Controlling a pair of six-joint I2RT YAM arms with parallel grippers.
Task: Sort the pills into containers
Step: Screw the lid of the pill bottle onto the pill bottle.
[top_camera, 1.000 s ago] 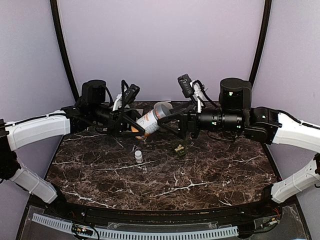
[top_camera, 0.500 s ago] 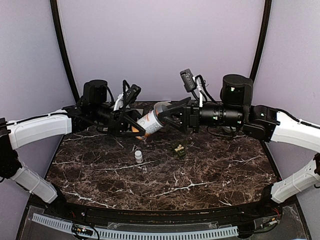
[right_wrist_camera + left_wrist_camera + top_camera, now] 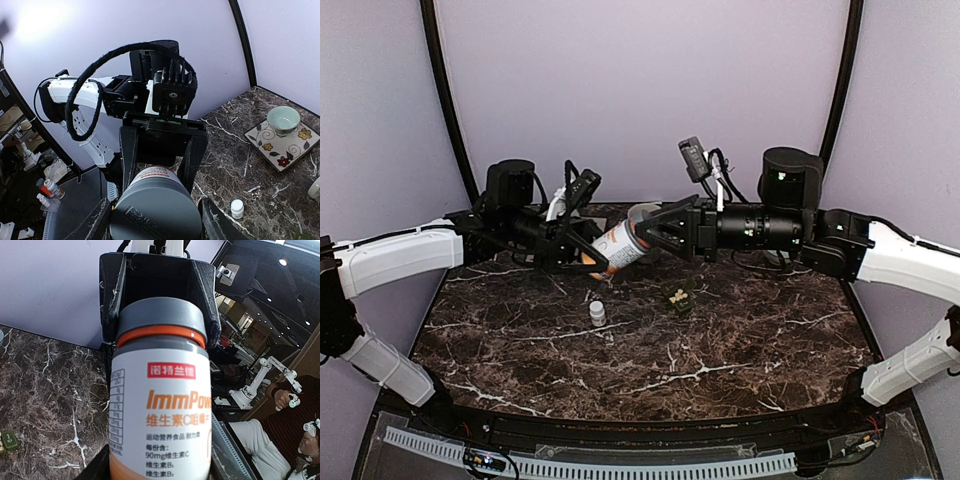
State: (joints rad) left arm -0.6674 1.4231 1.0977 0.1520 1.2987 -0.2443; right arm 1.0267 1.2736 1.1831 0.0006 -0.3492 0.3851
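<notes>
item: vitamin bottle (image 3: 618, 243), hanging tilted over table (image 3: 750, 350). my left pincer (image 3: 584, 252) gripping its body; my right pincer (image 3: 647, 228) clamping grey cap (image 3: 161, 315). pill box (image 3: 677, 297) lying below bottle, apart; white vial (image 3: 597, 313) standing nearby.

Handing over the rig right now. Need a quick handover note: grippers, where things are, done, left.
Left gripper: shut on the vitamin bottle, held tilted above the table.
Right gripper: jaws either side of the grey cap; firm contact unclear.
Pill box: on the table, some pale pills in it; small white vial stands apart from it.
Done: bottle lifted.
Left: uncap, pour, sort pills.
</notes>
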